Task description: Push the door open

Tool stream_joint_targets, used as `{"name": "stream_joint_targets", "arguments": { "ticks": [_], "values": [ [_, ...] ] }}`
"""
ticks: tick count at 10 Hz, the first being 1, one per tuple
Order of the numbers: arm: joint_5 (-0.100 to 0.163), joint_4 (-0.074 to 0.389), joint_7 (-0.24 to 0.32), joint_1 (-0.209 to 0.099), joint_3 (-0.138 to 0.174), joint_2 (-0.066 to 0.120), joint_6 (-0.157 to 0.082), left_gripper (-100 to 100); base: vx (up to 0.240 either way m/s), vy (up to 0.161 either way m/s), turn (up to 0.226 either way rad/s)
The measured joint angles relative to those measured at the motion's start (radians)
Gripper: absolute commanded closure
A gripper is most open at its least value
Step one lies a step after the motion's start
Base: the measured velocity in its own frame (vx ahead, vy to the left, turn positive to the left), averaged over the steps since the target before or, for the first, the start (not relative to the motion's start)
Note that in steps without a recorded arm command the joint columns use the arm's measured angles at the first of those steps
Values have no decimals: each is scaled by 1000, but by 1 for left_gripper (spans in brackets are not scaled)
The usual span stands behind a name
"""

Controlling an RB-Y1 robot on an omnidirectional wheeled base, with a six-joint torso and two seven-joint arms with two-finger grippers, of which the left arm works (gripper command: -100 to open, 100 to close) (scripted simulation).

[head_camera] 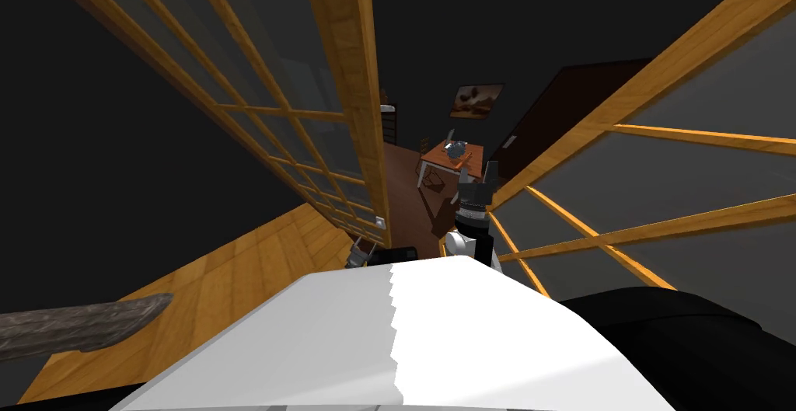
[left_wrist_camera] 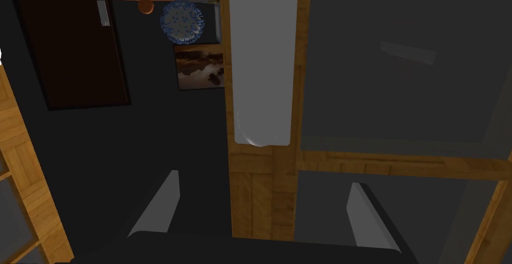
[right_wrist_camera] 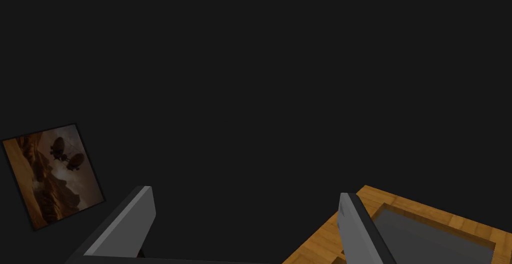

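Note:
A double door of wooden frames and grey panes stands right before me, with a narrow gap between the leaves. The left leaf (head_camera: 342, 80) slants off to the left and the right leaf (head_camera: 622, 158) to the right. My left gripper (head_camera: 360, 256) is low at the left leaf's edge. In the left wrist view it (left_wrist_camera: 260, 211) is open, facing the leaf's wooden stile (left_wrist_camera: 260, 186) and a long grey plate (left_wrist_camera: 263, 61) on it. My right gripper (head_camera: 476, 173) is raised in the gap by the right leaf's edge. In the right wrist view it (right_wrist_camera: 245, 221) is open and empty, beside a corner of that leaf (right_wrist_camera: 425, 221).
Through the gap lies a dim room with a small wooden table (head_camera: 453, 158), a framed picture (head_camera: 476, 99) and a dark brown door (head_camera: 544, 134). A grey, rough slab (head_camera: 78, 325) juts in at the lower left above the wooden floor (head_camera: 256, 266).

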Motion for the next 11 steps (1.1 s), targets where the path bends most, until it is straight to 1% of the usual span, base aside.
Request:
{"name": "stream_joint_targets", "arguments": {
  "ticks": [1, 2, 3, 4, 5, 10, 11],
  "values": [
    [-1, -10, 3, -3, -3, -1, 15, -100, 206, -86, -45],
    [1, -6, 3, -14, -3, -8, 26, -100, 205, -91, -40],
    [3, -5, 2, -21, -2, -20, 35, -100, 171, -84, -28],
    [3, -10, 4, -24, -4, -36, 44, -100, 72, -36, 1],
    [3, -11, 4, -25, -4, -38, 46, 100, -6, 2, 4],
    [3, -10, 4, -24, -4, -36, 44, 100, -16, 8, -1],
    [3, -10, 4, -24, -4, -36, 44, -100, 23, 6, 121]
  ]
}}
